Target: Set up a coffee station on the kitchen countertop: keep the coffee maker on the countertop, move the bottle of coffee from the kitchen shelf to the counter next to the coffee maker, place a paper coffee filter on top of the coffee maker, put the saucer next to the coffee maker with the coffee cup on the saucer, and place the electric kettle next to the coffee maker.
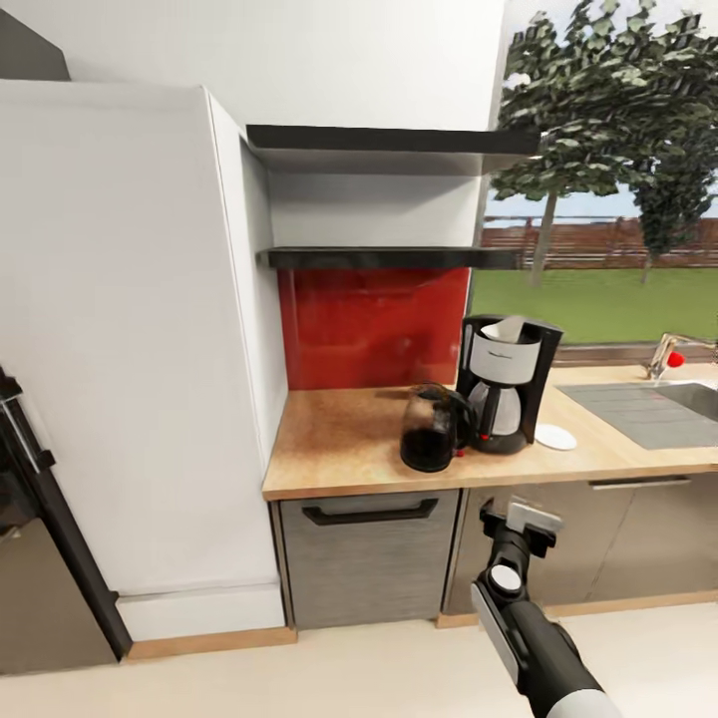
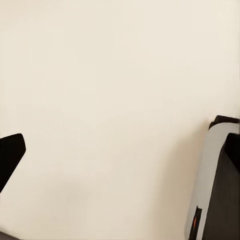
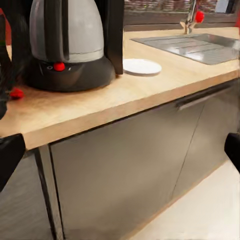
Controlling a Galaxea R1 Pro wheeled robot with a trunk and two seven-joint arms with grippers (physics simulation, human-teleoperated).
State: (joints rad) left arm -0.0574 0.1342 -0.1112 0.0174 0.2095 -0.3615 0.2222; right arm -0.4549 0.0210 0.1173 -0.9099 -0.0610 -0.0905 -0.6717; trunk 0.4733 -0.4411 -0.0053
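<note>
Where fingers (image 3: 10,157) spread wide — saucer (image 3: 142,66) well beyond, beside coffee maker (image 3: 75,42).

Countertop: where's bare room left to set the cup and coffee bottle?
Widest free patch on the countertop: from the tall white cabinet to the electric kettle, back to the red backsplash. Smaller patch beyond the saucer, before the sink. Crowded: kettle, coffee maker and saucer sit close together.

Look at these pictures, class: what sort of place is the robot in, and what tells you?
Most likely a home kitchen: a wooden countertop carries a coffee maker, with a sink and tap beside it.
</note>
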